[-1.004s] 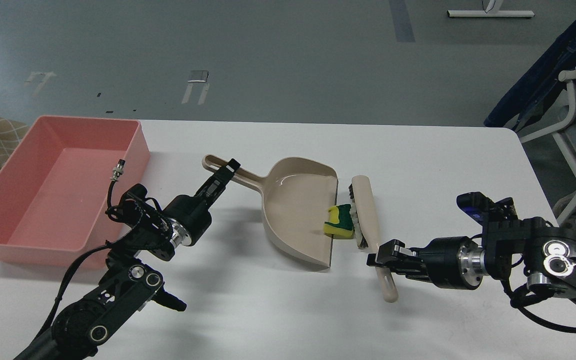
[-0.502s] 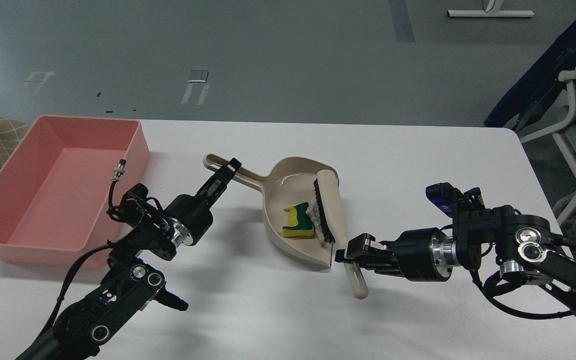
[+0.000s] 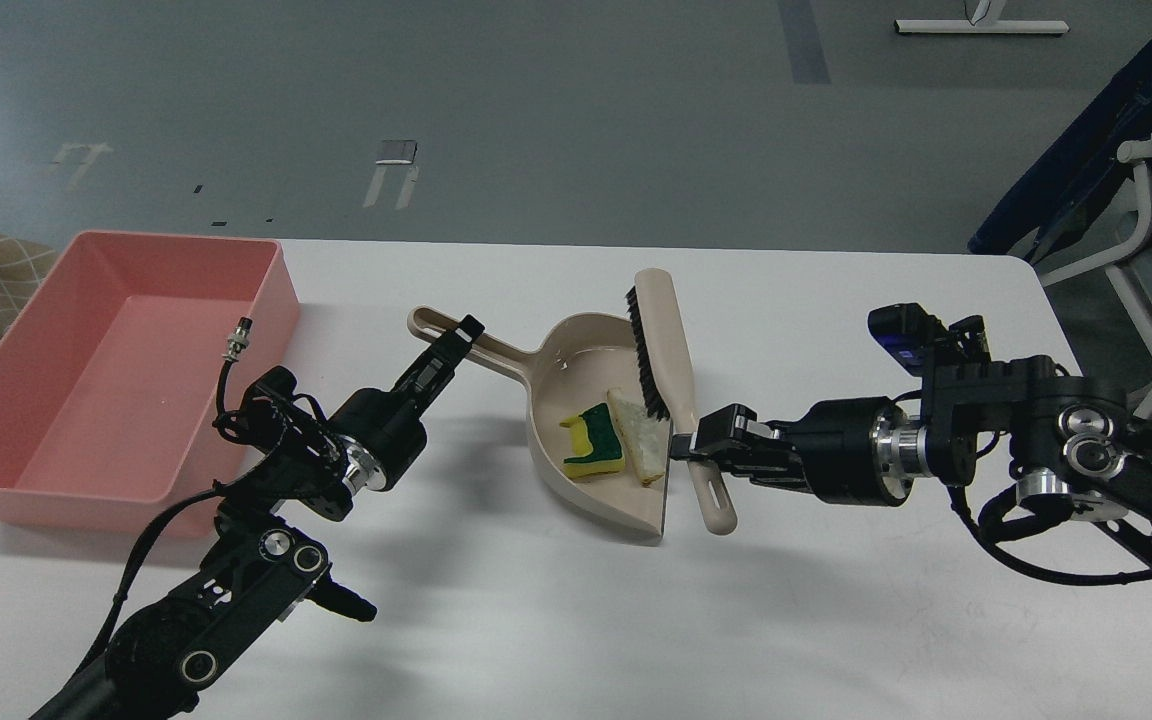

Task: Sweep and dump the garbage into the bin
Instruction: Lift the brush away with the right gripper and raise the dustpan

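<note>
On the white tabletop, my left gripper grips the handle of the beige dustpan, its jaws clenched around the handle just short of the looped end. The pan lies flat on the tabletop, its open mouth facing my right.

Inside the pan, near the mouth, lie both pieces of garbage: the notched yellow sponge piece with its green top, and the whitish-beige piece touching it on the right side, leaning against the pan's lip.

My right gripper has its jaws grasping the beige brush high on its handle, near the head. The brush stands tilted, head away from me and handle end toward me, with the black bristles facing left over the far right corner of the pan. The bristles sit above and just beyond the whitish piece; whether they touch it I cannot tell. The rounded end of the handle hangs below my jaws, just right of the pan's mouth.

The pink bin rests at the far left of the tabletop, well apart from the pan, with my left arm between them. No scraps show on the part of its floor in view; its near right corner is hidden behind my left arm.
</note>
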Available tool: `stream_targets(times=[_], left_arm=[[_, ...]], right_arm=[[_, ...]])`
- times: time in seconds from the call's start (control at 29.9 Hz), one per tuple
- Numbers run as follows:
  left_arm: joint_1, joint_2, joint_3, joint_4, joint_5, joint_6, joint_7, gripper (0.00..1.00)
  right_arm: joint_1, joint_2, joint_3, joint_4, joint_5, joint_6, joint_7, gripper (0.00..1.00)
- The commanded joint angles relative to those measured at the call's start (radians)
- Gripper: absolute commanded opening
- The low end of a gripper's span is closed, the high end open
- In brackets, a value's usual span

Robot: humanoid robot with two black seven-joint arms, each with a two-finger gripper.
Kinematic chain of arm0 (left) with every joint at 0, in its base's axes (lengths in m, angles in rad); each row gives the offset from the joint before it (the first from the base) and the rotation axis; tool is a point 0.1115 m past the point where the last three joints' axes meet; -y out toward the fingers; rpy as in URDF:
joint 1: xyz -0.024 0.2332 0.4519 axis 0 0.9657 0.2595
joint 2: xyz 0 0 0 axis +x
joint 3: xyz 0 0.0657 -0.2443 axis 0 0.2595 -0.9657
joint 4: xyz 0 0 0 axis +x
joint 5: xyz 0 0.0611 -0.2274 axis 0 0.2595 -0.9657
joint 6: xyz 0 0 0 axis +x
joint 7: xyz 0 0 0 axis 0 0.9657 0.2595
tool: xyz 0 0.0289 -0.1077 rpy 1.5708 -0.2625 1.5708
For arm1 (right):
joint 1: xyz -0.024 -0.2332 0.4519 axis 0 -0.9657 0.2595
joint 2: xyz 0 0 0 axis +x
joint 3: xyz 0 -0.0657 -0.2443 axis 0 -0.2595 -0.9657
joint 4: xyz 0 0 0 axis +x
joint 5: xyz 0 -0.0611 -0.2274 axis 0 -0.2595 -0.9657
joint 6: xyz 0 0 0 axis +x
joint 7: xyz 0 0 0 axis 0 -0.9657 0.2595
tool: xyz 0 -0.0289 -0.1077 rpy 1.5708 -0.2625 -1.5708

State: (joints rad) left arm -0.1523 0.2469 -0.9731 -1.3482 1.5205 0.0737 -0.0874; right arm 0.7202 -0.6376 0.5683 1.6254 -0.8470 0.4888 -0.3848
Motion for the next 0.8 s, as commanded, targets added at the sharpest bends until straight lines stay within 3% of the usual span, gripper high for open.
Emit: stream_targets(times=[0.0,0.3,0.77], left_arm=[[-0.001,-0.003,-0.003,0.000,-0.066,-0.002,0.000,0.00],[-0.003,-0.006,-0.018,0.000,-0.322,-0.048,0.000,0.00],[-0.013,-0.002,-0.078,-0.009,-0.508,-0.091,0.006,0.00]], right_arm=[[0.021,-0.063,0.044,-0.010,0.000,0.000,0.000,0.00],[0.022,-0.191,0.180,-0.064,0.072,0.000,0.004,0.00],[-0.074,-0.335,0.197,-0.196,0.157,0.000,0.046,0.00]])
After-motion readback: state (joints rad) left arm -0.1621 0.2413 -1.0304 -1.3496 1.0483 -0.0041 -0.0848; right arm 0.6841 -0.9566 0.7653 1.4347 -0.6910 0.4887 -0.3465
